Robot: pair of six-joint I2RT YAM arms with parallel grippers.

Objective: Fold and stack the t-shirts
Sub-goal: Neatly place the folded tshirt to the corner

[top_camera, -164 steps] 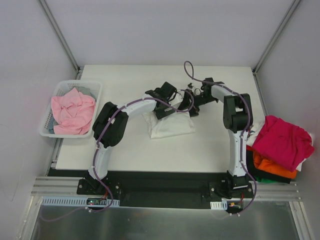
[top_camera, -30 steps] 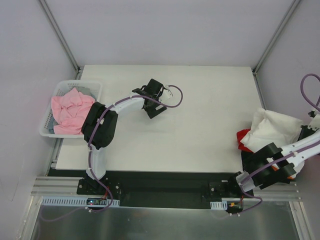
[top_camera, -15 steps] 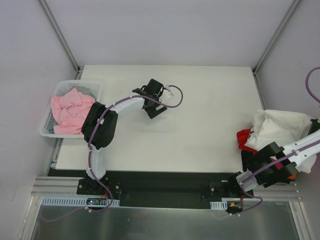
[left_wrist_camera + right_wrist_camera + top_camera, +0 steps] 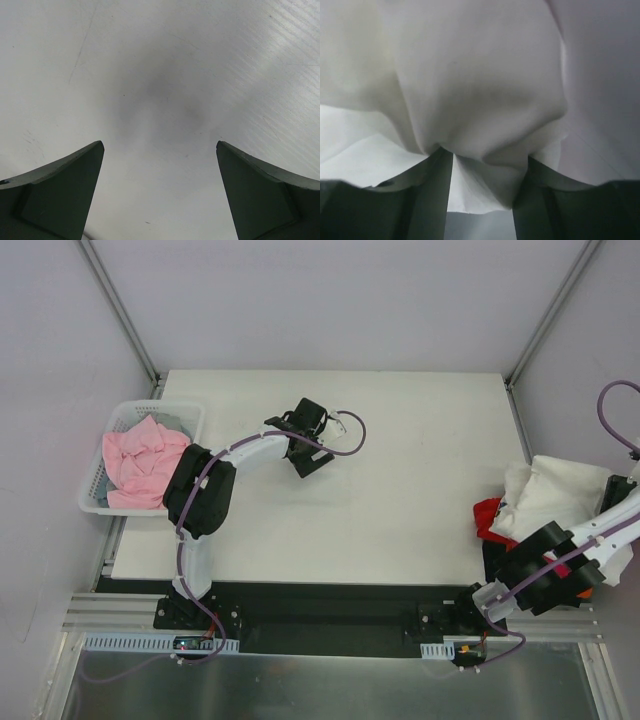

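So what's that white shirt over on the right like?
The white shirt looks like soft, thin cloth, plain creamy white from here, with no print that I can make out. It sits in puffy folds, not flat, past the right edge of the table, on top of some red cloth. The right gripper has its fingers parted around a bunched fold of it.
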